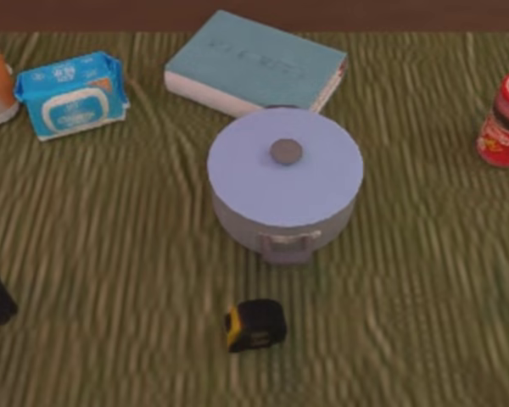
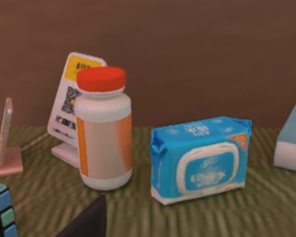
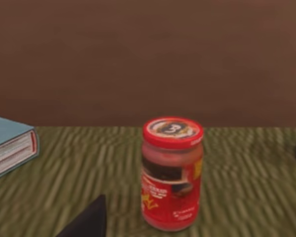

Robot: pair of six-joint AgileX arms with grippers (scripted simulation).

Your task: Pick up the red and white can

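The red and white can (image 1: pixel 505 119) stands upright on the right part of the green ribbed bench (image 1: pixel 110 254), well apart from the lidded pot (image 1: pixel 284 182). It is a smooth, glossy cylinder with a ringed pale top, and it could slip or tip over if nudged off-centre. Only a dark tip of the right hand (image 3: pixel 86 219) shows, so its opening cannot be told; the left arm sits parked at the left.

A lidded blue pot (image 1: pixel 285 181) sits mid-table, a teal book (image 1: pixel 254 62) just behind it, a tape measure (image 1: pixel 255 325) in front. Far left: wipes pack (image 1: pixel 71 93) beside an orange-and-white bottle (image 2: pixel 104 129).
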